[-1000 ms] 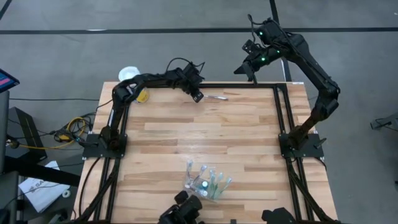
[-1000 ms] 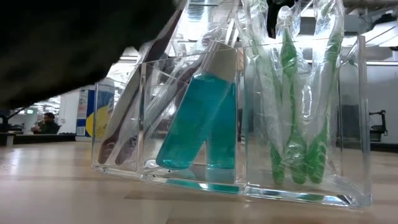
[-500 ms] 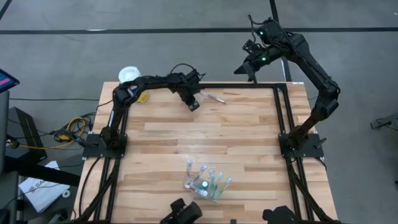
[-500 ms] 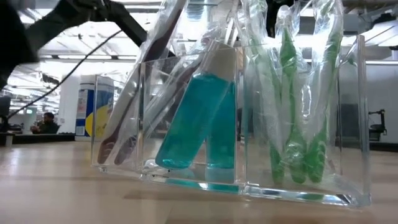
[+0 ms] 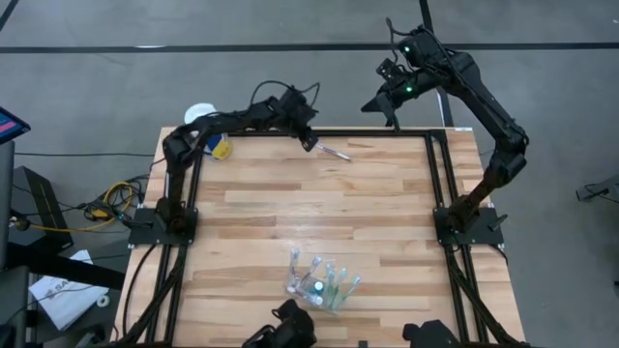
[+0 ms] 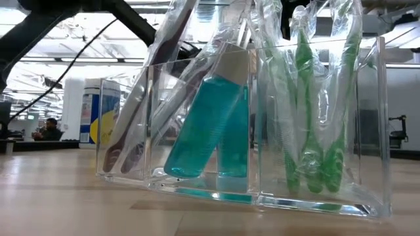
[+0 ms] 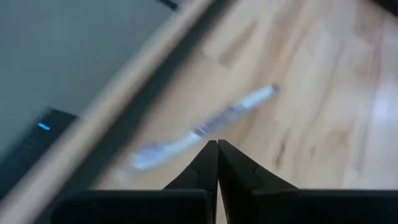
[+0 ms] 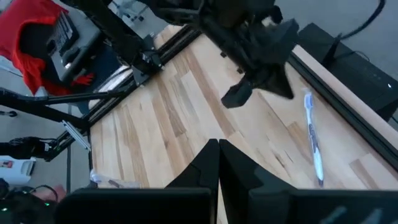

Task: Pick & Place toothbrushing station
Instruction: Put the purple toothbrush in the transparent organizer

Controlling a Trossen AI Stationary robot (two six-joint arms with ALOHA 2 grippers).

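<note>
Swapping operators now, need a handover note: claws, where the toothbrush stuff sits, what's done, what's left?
Left claw: shut, empty, at the table's far edge, right beside a loose wrapped toothbrush lying flat on the wood.
Right claw: shut, empty, parked beyond the far edge of the table.
Clear organizer: upright near the front edge, already holding wrapped green toothbrushes, two teal tubes and more wrapped brushes in the left compartment.
Done: most items sit in the organizer.
Left: the loose toothbrush is not yet picked up; it likely goes into the organizer.
</note>
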